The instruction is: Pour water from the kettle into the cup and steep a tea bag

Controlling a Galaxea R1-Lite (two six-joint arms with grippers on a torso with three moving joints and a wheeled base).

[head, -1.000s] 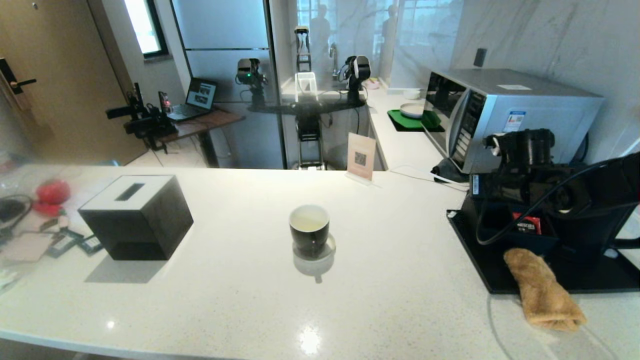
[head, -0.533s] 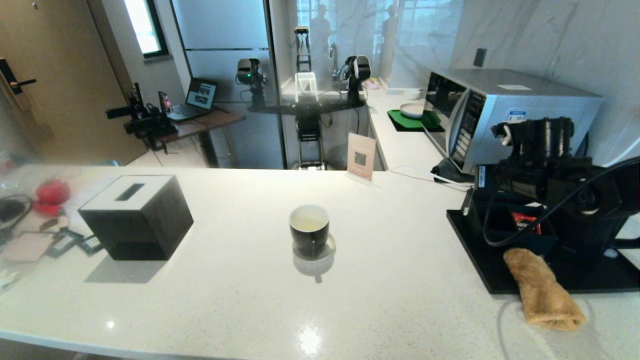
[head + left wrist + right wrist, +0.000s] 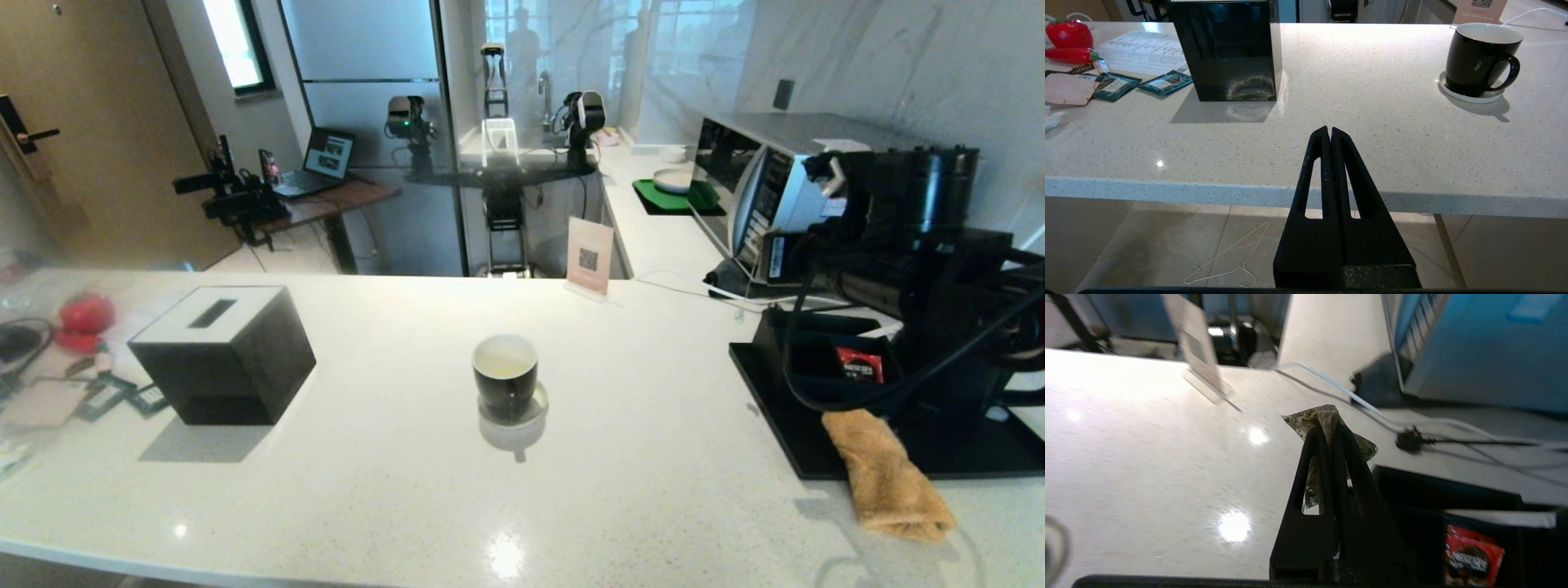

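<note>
Red packet (image 3: 859,364) — "NESCAFÉ"; card (image 3: 589,255) — QR code.

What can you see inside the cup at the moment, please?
The cup holds a pale, faintly yellowish liquid against its white inside. No tea bag is in it. Its bottom is hidden.

The head camera looks forward and down over the counter (image 3: 392,457). The left wrist camera sits low before its edge, sharing the cup (image 3: 505,376). The right wrist camera hovers close above the tray (image 3: 1437,490).
</note>
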